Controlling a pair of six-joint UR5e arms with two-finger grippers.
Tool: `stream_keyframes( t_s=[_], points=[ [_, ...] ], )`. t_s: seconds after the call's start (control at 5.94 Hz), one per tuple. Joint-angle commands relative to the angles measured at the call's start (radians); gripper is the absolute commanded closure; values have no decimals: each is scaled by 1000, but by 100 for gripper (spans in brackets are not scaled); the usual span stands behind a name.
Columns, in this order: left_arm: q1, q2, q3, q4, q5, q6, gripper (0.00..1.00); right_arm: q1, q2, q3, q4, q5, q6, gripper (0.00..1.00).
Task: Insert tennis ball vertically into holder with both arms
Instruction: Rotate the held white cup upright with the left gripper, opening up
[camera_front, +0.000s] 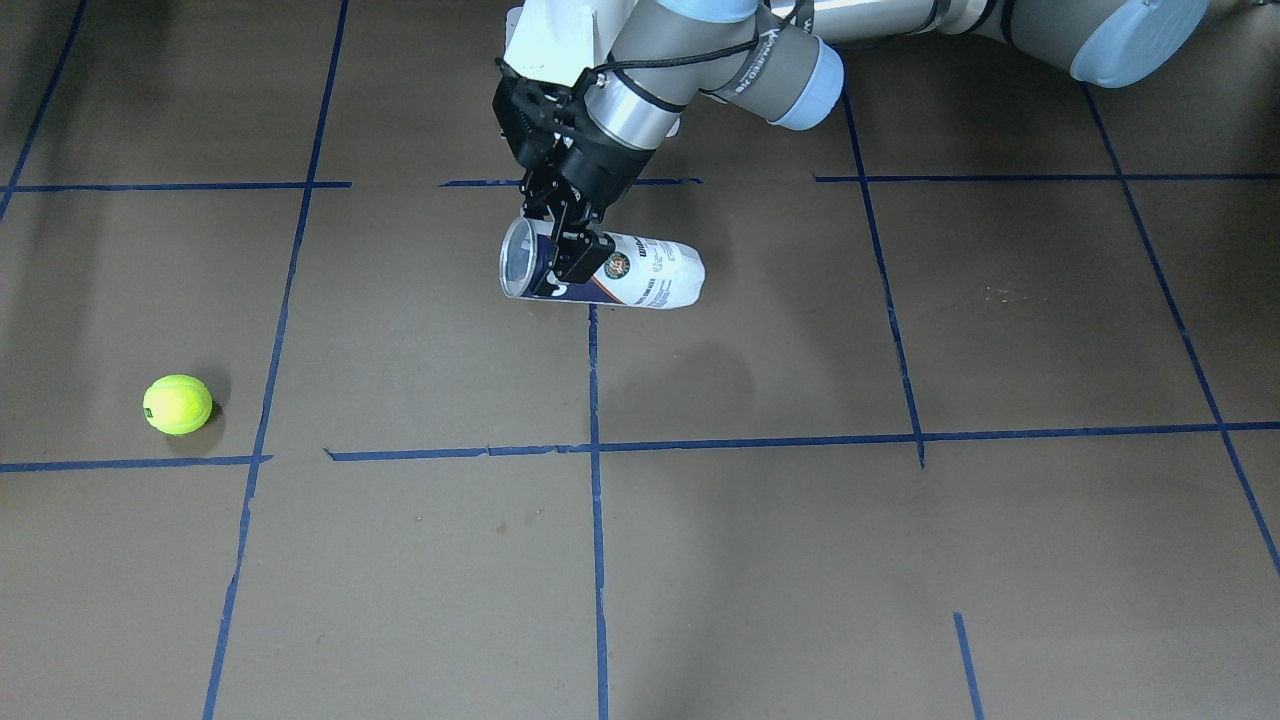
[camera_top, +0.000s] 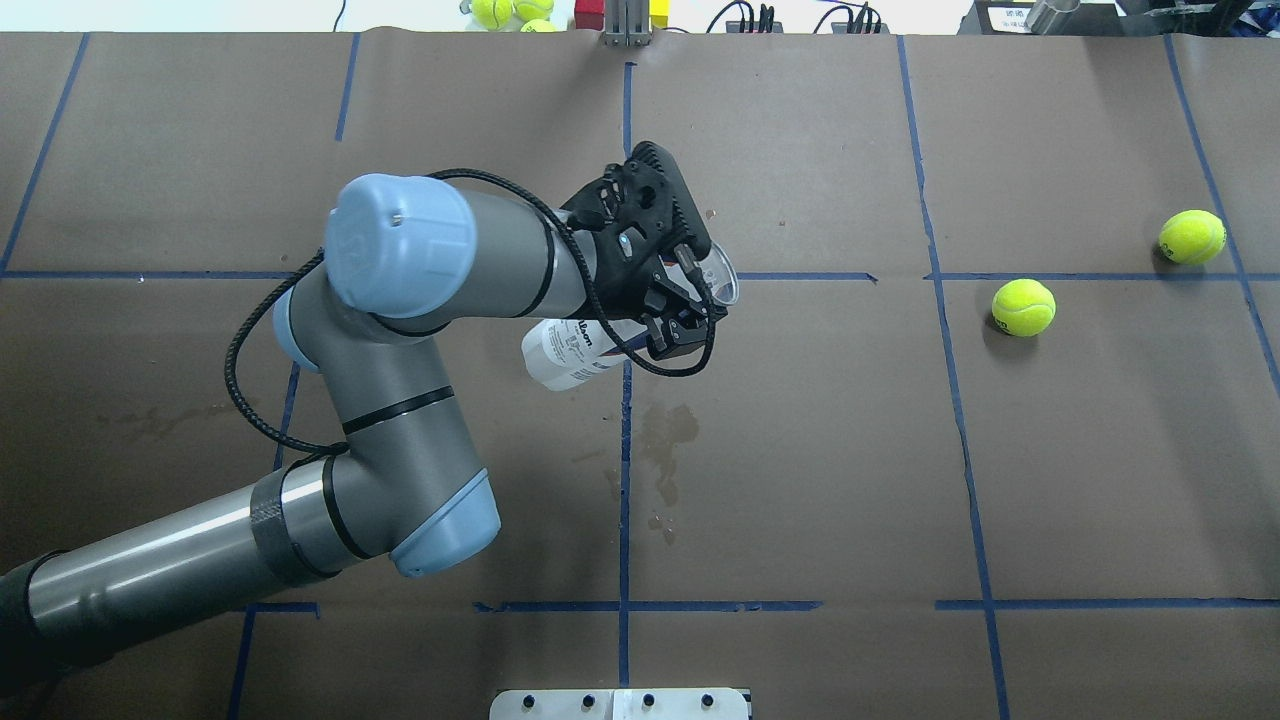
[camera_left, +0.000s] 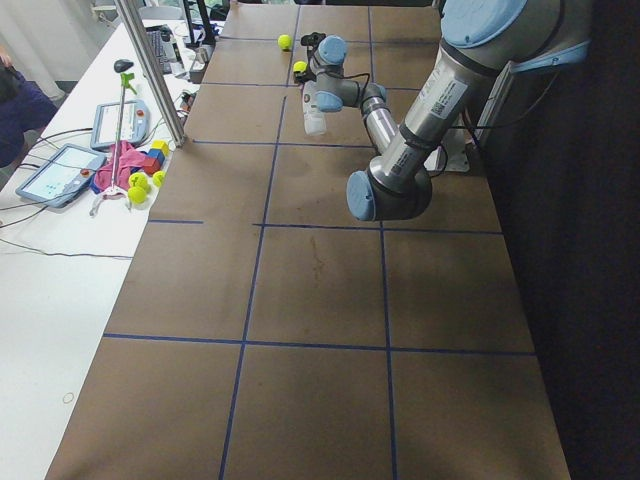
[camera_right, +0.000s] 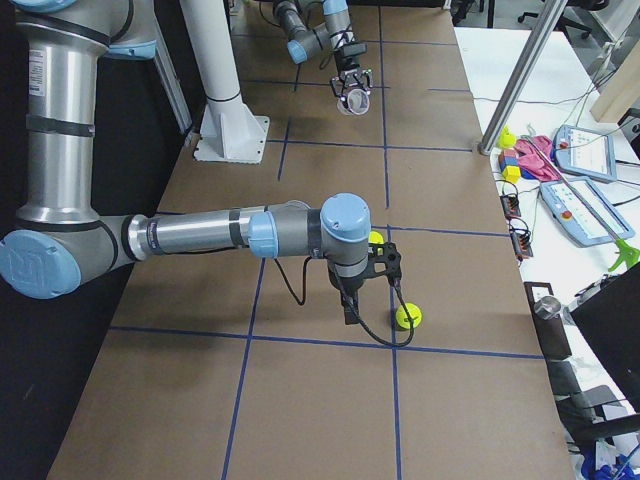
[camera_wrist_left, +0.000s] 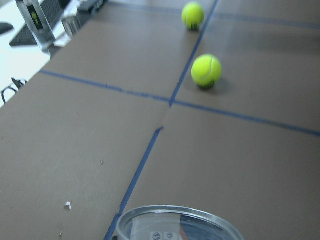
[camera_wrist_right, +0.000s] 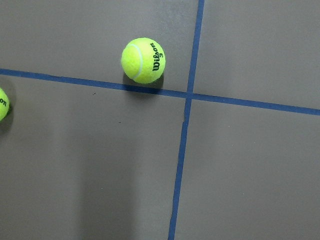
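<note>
The left gripper (camera_front: 568, 262) has its jaws pinched on the tennis-ball can (camera_front: 650, 272), just behind its open mouth. The can is held roughly level near the middle of the brown paper-covered surface (camera_top: 800, 450). Its mouth is toward the robot's right and its closed end toward the left. It is lifted well clear of the surface.

Two tennis balls lie well apart from it on the robot's right side. The nearer tennis ball (camera_top: 1023, 307) is just beside a blue tape crossing (camera_top: 940, 277), and the farther tennis ball (camera_top: 1191, 237) is further out. The right gripper (camera_right: 349, 303) hangs near these balls and shows only in the side view. Its jaws are spread.
</note>
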Motion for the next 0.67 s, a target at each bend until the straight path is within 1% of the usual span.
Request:
stream_keyframes(
  t_s=[0.0, 0.34, 0.51],
  points=[
    [-6, 27, 0, -269, 1, -106, 53, 0, -1, 1, 0, 0, 0, 0],
    [-22, 29, 11, -437, 1, -104, 53, 0, -1, 3, 0, 0, 0, 0],
    [-22, 71, 16, -533, 0, -101, 53, 2, -1, 3, 0, 0, 0, 0]
  ],
)
